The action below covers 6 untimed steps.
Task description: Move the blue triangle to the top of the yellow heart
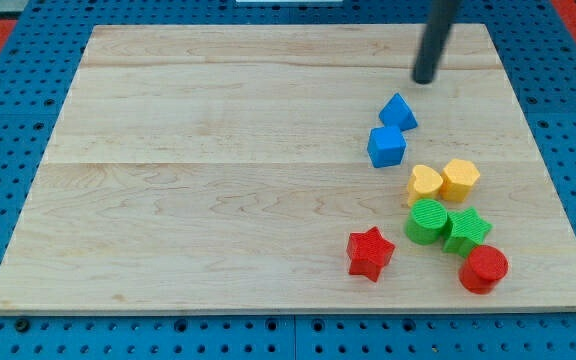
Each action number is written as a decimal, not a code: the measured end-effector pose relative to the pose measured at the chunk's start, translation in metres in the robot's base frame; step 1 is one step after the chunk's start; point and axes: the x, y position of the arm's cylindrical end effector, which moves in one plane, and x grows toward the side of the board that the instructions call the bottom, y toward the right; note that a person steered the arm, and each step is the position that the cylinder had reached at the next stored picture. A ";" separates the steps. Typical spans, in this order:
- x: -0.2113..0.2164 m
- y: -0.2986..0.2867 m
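Note:
The blue triangle (pixel 398 111) lies right of the board's middle, touching the blue cube (pixel 387 146) just below it. The yellow heart (pixel 425 184) lies below and to the right of the cube, beside a yellow hexagon (pixel 460 178). My tip (pixel 425 80) is at the end of the dark rod near the view's top, a short way above and to the right of the blue triangle, apart from it.
A green cylinder (pixel 428 221) and a green star (pixel 465 229) sit just below the yellow blocks. A red cylinder (pixel 483 268) is below them and a red star (pixel 370 252) to their left. The wooden board's right edge (pixel 548 160) is close by.

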 end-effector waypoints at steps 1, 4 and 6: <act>0.058 -0.027; 0.089 -0.070; 0.014 -0.024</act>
